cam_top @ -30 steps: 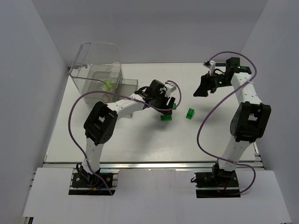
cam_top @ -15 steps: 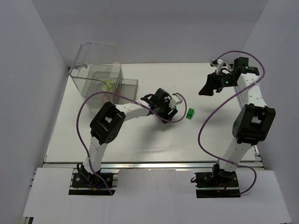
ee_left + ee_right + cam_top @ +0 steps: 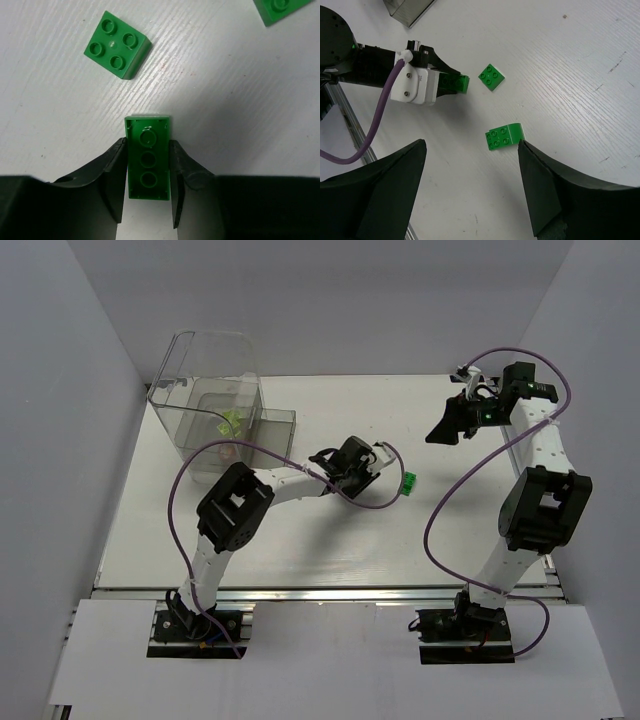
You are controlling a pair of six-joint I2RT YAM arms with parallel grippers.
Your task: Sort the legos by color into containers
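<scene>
1. The left tool [image 3: 147, 144] is closed on a long green brick [image 3: 148, 161]; both fingers [image 3: 114, 175] press its long sides, and its hollow underside faces the wrist camera
2. Whether that brick rests on the white worktop [image 3: 225, 100] or is just off it cannot be told
3. A square green brick [image 3: 117, 45], studs up, lies at 11 o'clock from the held one, apart from it
4. A third green brick [image 3: 277, 9] is cut by the frame edge at 1 o'clock; the right wrist view shows it has a curved top
5. The right tool [image 3: 471, 147] stands wide open with nothing between its fingers, and hangs over the 2 o'clock part of the worktop in the overhead view
6. The clear bin [image 3: 215, 390] stands at 10 o'clock on the worktop, well apart from the green bricks
7. A yellow-green brick [image 3: 228, 423] shows inside the bin; which compartment cannot be told
</scene>
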